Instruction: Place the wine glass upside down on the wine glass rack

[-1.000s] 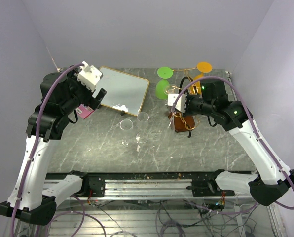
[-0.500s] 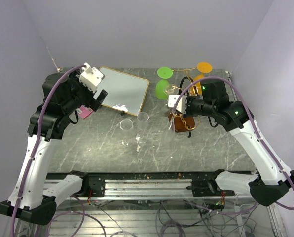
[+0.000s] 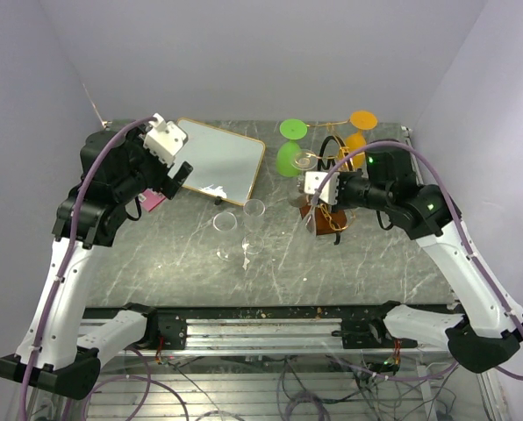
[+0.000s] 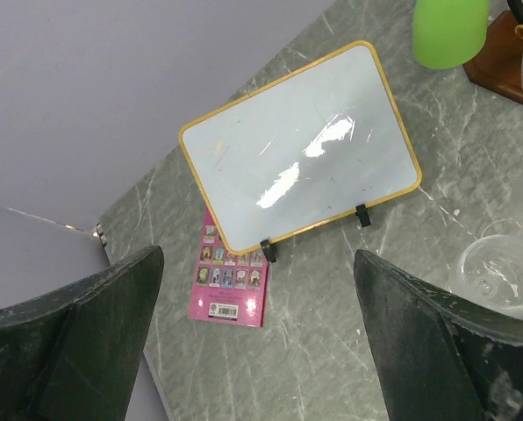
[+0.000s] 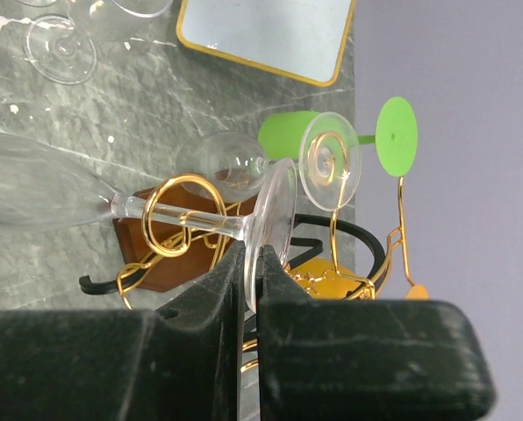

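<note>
In the right wrist view my right gripper (image 5: 253, 256) is shut on the foot of a clear wine glass (image 5: 191, 219). The glass lies sideways, its bowl to the left. Its stem passes through a gold curl of the wine glass rack (image 5: 168, 216), above the rack's brown wooden base (image 5: 139, 259). In the top view the right gripper (image 3: 311, 191) is at the rack (image 3: 328, 217) on the right of the table. My left gripper (image 3: 175, 175) is open and empty, high above the left of the table; it also shows in the left wrist view (image 4: 257, 256).
A green glass (image 5: 292, 136), another clear glass (image 5: 231, 162) and an orange glass (image 3: 360, 127) hang on the rack. Two clear glasses (image 3: 254, 209) stand mid-table. A white framed board (image 3: 218, 160) and a pink booklet (image 4: 231, 276) are at the back left.
The right arm has shifted slightly to the right with the glass still in its grip. The left arm has drifted slightly to the right. Nothing was let go.
</note>
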Robot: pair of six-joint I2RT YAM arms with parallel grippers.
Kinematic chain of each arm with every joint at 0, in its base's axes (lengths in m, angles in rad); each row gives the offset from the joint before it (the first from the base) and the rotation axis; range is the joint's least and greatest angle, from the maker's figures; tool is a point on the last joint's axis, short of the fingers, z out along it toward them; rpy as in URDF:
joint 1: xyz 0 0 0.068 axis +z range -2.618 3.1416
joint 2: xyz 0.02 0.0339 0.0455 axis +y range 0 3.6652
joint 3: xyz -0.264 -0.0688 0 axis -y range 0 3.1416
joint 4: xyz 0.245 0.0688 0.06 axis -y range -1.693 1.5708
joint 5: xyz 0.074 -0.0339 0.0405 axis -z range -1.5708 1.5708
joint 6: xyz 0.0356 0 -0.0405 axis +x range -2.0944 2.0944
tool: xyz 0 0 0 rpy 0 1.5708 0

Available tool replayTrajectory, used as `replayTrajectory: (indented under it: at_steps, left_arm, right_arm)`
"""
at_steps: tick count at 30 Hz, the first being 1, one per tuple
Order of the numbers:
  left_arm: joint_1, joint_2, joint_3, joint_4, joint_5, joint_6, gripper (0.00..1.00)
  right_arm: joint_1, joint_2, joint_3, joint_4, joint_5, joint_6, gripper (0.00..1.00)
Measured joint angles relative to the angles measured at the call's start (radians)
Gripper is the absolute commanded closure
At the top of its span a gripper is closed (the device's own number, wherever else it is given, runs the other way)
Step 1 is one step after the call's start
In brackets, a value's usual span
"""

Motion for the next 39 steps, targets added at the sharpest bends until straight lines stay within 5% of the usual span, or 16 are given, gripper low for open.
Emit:
replayTrajectory:
  at_steps: [17, 39]
  left_arm:
    - [0.000, 0.013, -0.018, 0.004, 0.018, 0.018, 0.00]
    - [0.000, 0.019, -0.057, 0.005, 0.044, 0.051, 0.00]
  right_arm:
    - [0.000, -0.023, -0.056, 0.000, 0.043, -0.023, 1.00]
    - [0.000, -0.029, -0.099, -0.033, 0.004, -0.040, 0.85]
